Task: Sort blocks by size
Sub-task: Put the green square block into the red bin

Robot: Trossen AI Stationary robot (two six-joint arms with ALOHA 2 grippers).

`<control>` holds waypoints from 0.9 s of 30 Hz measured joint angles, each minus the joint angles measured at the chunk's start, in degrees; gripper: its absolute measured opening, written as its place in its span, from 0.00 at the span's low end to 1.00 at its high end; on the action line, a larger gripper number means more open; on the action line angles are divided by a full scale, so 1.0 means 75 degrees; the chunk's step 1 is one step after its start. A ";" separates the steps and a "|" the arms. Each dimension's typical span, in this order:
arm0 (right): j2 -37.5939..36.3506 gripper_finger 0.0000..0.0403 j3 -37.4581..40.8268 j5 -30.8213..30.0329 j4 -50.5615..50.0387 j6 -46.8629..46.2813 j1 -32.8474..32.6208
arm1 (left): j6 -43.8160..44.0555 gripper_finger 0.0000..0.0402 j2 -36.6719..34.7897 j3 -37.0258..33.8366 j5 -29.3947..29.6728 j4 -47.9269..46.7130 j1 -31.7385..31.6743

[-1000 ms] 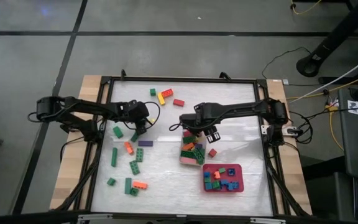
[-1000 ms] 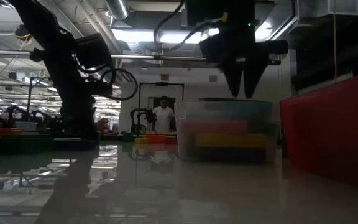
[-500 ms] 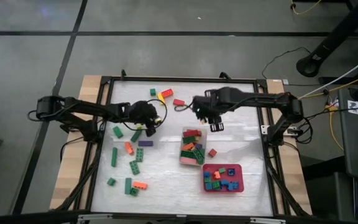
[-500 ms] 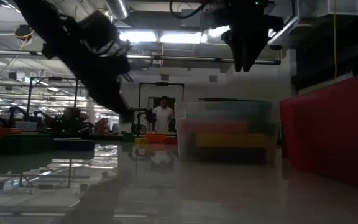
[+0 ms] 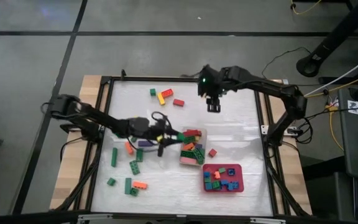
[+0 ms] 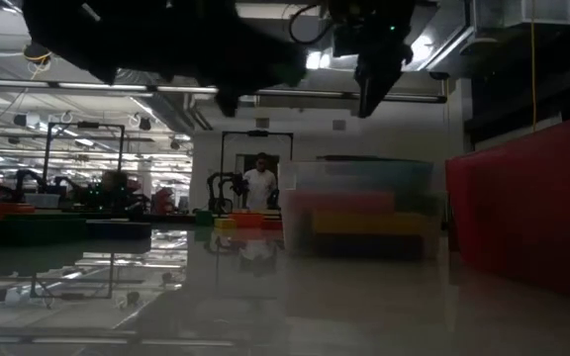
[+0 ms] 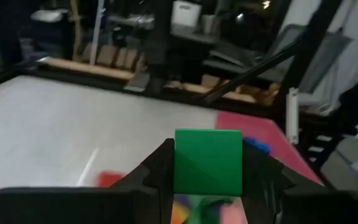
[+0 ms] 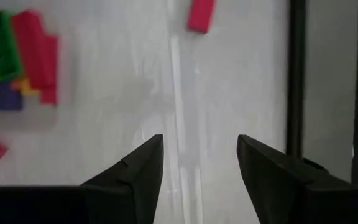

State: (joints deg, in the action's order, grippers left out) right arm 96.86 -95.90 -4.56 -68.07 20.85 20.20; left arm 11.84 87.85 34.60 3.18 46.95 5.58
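A clear tub point(image 6: 361, 208) stands on the glossy worktop point(image 6: 265, 297), red and yellow blocks point(image 6: 349, 213) showing through its wall. A red tray wall point(image 6: 527, 203) rises just beside it. Above the tub hangs a dark hand point(image 6: 372, 84). Behind the tub, far off, stands a person point(image 6: 259, 185).

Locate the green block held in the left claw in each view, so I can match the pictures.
High view: green block in the left claw, just left of the clear tub.
Low view: not distinguishable; the arm overhead is dark.
Left wrist view: green block centre-bottom, clamped between the fingers.
Right wrist view: not in it.
Shared landmark: the clear tub, also.
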 joint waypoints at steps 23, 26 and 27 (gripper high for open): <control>0.0006 0.50 0.0000 0.1074 0.0206 -0.0203 0.1879 | -0.1215 0.35 0.5487 0.6166 0.0051 -0.1399 0.1572; 0.0006 0.50 0.0000 0.1242 -0.0184 -0.0209 0.1930 | -0.1430 0.35 0.5610 0.6327 0.0059 -0.1424 0.1693; 0.0006 0.50 0.0000 0.1242 -0.0262 -0.0207 0.1930 | -0.1453 0.35 0.5625 0.6360 0.0129 -0.1411 0.1723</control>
State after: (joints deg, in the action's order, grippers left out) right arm 96.90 -95.90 4.75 -70.03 19.30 34.68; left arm 0.94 130.04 82.30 4.14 36.37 18.50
